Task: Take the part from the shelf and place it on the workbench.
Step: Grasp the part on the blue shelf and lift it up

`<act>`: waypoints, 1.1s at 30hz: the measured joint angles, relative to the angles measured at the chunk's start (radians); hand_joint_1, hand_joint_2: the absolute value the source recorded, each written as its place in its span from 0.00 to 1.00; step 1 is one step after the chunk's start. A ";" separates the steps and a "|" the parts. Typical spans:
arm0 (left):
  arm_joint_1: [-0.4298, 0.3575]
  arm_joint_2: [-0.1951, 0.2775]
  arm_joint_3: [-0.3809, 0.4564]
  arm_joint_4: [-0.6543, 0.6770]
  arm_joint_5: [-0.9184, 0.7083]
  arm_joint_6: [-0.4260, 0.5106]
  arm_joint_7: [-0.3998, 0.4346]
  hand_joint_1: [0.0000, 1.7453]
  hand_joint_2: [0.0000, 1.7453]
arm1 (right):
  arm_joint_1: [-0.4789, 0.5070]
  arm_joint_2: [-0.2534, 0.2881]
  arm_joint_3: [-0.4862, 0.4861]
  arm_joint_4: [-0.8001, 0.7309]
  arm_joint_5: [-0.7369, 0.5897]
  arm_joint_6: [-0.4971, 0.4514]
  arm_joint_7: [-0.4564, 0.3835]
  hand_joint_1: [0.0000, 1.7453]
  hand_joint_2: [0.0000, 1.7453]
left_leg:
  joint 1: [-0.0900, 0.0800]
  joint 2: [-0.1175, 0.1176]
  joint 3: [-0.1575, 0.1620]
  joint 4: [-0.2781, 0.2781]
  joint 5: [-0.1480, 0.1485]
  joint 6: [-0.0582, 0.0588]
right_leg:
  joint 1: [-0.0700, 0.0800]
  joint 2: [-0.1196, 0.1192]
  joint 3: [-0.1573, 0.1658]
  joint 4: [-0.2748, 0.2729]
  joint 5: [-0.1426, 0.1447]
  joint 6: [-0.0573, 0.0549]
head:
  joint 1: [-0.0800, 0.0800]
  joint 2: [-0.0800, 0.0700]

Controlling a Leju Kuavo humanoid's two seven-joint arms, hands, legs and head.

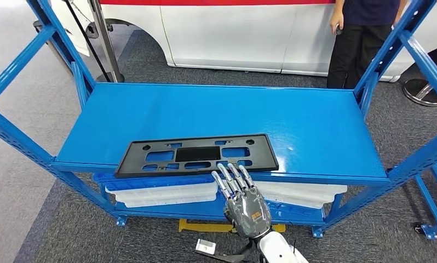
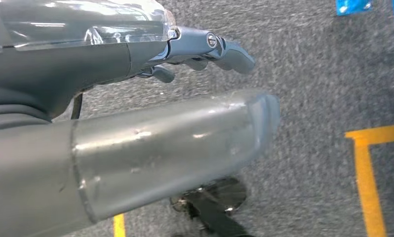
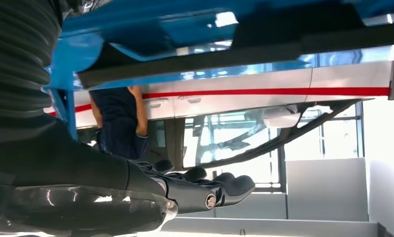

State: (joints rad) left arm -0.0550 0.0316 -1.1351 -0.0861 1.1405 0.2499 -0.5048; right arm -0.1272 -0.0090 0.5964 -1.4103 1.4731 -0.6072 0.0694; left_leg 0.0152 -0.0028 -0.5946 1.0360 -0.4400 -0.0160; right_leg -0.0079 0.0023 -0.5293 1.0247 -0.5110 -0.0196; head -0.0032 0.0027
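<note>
Blue shelf (image 1: 315,126) (glossy), black part (image 1: 197,154) near front edge, grey carpet (image 1: 74,230)

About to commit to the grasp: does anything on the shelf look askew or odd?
Slightly. The black part lies a little skewed on the blue shelf, its near edge at the shelf's front lip. The right hand reaches toward that edge, holding nothing. No damage shows.

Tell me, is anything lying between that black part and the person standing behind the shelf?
In the head view, only bare blue shelf top, then grey carpet, lies between the black part and the person.
</note>
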 joint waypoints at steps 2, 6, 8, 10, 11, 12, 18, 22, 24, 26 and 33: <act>-0.002 0.001 -0.002 -0.001 0.004 0.000 0.005 0.00 0.00 | -0.007 0.000 0.001 -0.004 -0.004 0.002 -0.001 0.00 1.00 | -0.004 -0.001 0.007 -0.019 -0.009 0.013 | 0.002 0.000 0.000 -0.003 -0.003 0.010 | 0.000 0.000; -0.001 0.002 -0.006 -0.002 0.013 0.000 0.017 0.00 0.00 | -0.016 0.001 0.003 -0.012 -0.015 0.005 -0.004 0.00 1.00 | 0.004 -0.001 0.026 -0.034 -0.013 0.040 | 0.000 -0.001 -0.034 0.079 -0.051 0.027 | 0.000 0.000; -0.002 0.004 -0.007 -0.002 0.014 0.000 0.020 0.00 0.00 | -0.017 0.001 0.003 -0.013 -0.016 0.008 -0.003 0.00 1.00 | 0.003 0.000 0.034 -0.034 -0.021 0.049 | 0.000 -0.001 -0.113 0.215 -0.099 0.029 | 0.000 0.000; -0.002 0.005 -0.007 -0.002 0.017 0.000 0.023 0.00 0.00 | -0.015 0.001 0.003 -0.012 -0.017 0.011 -0.003 0.00 1.00 | 0.001 -0.001 0.045 -0.034 -0.031 0.051 | -0.001 -0.001 -0.172 0.288 -0.095 0.030 | 0.000 0.000; -0.001 0.005 -0.008 -0.002 0.019 0.000 0.025 0.00 0.00 | -0.015 0.001 0.003 -0.012 -0.017 0.013 -0.003 0.00 1.00 | 0.001 -0.003 0.053 -0.034 -0.037 0.049 | -0.001 -0.002 -0.175 0.269 -0.063 0.028 | 0.000 0.000; -0.001 0.005 -0.008 -0.003 0.020 0.000 0.027 0.00 0.00 | -0.016 0.001 0.003 -0.012 -0.017 0.014 -0.003 0.00 1.00 | 0.001 -0.004 0.063 -0.033 -0.045 0.047 | -0.001 -0.002 -0.159 0.214 -0.017 0.025 | 0.000 0.000; -0.005 0.007 -0.014 -0.005 0.023 0.000 0.035 0.00 0.00 | -0.024 0.002 0.008 -0.012 -0.018 0.020 -0.004 0.00 1.00 | -0.004 -0.004 0.088 -0.033 -0.077 0.019 | 0.007 0.002 -0.079 0.017 0.057 0.003 | 0.000 0.000; -0.007 0.010 -0.016 -0.009 0.023 0.001 0.037 0.00 0.00 | -0.033 0.008 0.015 -0.012 -0.017 0.034 -0.005 0.00 1.00 | 0.000 -0.002 0.029 0.096 -0.141 -0.001 | -0.001 -0.001 -0.056 0.001 0.048 -0.015 | 0.000 0.000; -0.008 0.012 -0.017 -0.009 0.024 0.002 0.040 0.00 0.00 | -0.036 0.009 0.022 -0.008 -0.016 0.045 -0.005 0.00 1.00 | 0.002 -0.002 -0.049 0.224 -0.178 -0.008 | -0.001 -0.002 -0.048 0.000 0.040 -0.020 | 0.000 0.000; -0.005 0.013 -0.019 -0.009 0.025 0.002 0.042 0.00 0.00 | -0.038 0.009 0.029 -0.002 -0.014 0.056 -0.005 0.00 1.00 | 0.002 -0.001 -0.082 0.244 -0.144 -0.010 | -0.001 0.000 -0.036 0.001 0.031 -0.019 | 0.000 0.000; -0.009 0.020 -0.030 -0.010 0.025 -0.001 0.043 0.00 0.00 | -0.075 0.020 0.051 0.038 -0.012 0.086 -0.002 0.00 1.00 | -0.005 -0.002 0.005 -0.019 -0.008 0.020 | 0.005 0.002 -0.014 0.000 0.006 0.008 | 0.000 0.000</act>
State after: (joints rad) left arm -0.0642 0.0518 -1.1649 -0.0957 1.1653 0.2484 -0.4623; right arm -0.2019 0.0107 0.6476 -1.3722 1.4612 -0.5213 0.0676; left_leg 0.0099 -0.0047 -0.5897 1.0168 -0.4484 0.0039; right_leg -0.0027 0.0047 -0.5434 1.0250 -0.5046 -0.0114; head -0.0034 0.0027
